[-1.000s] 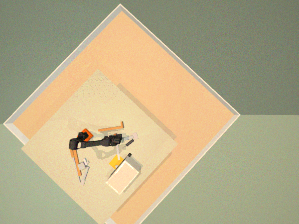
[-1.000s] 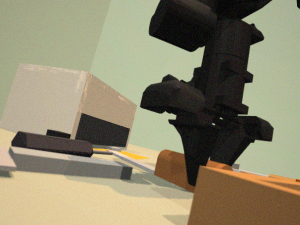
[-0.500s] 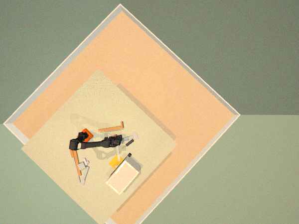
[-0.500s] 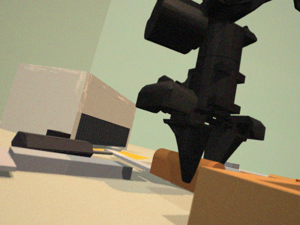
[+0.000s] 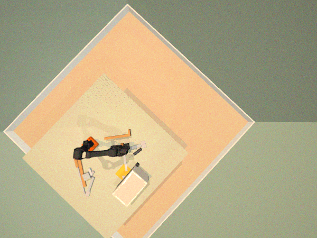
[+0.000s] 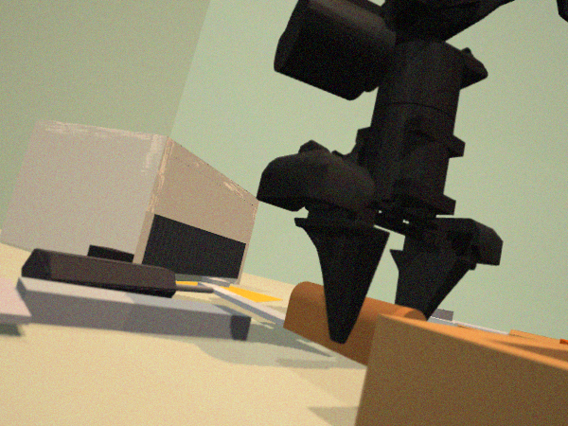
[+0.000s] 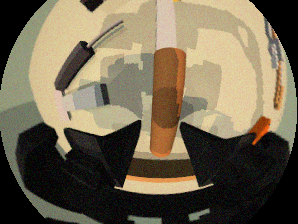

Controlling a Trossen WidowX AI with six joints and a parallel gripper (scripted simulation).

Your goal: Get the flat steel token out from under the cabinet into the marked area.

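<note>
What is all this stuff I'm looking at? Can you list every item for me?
table: one, beige, on an orange floor
cabinet: one, cream, on the table's lower part
marked area: one, yellow, in front of the cabinet
rod: one, orange handle with white shaft, lying between the pincer's fingers and pointing at the marked area
L-shaped bar: one, orange, beyond the arm
paddle tool: one, grey
short bar: one, dark, beside the paddle
long stick: one, orange, near the arm's base
angled pieces: grey, count unclear, beside the long stick
steel token: none visible
arm: one, black
pincer: one, black, open
</note>
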